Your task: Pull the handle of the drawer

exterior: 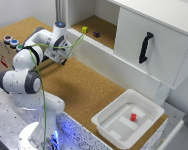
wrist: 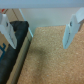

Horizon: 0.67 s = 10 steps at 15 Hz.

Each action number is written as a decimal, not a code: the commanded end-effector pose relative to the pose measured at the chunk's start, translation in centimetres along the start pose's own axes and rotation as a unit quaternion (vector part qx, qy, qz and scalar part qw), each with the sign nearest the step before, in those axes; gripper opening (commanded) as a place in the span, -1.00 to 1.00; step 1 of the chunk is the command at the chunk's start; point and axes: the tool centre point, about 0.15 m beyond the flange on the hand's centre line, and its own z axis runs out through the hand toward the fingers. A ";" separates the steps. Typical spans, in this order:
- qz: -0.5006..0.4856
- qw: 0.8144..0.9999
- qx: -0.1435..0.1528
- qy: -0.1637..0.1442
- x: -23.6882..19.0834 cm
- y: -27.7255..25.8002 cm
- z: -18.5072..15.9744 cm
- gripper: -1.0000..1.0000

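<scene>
No legible writing anywhere. Gripper released, fingers spread over cork counter, well apart from black handle.

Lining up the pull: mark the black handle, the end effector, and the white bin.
black handle [exterior: 145, 47], exterior view, mid-grip.
end effector [wrist: 38, 31], wrist view, between its fingertips.
white bin [exterior: 153, 106], exterior view, rim.
</scene>
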 end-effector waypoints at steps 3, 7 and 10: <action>-0.014 1.000 -0.020 -0.015 1.7 -5.6 4.2 1.00; -0.002 1.000 -0.013 -0.026 2.5 -6.2 5.5 1.00; -0.006 0.999 -0.013 -0.028 3.2 -6.6 6.4 1.00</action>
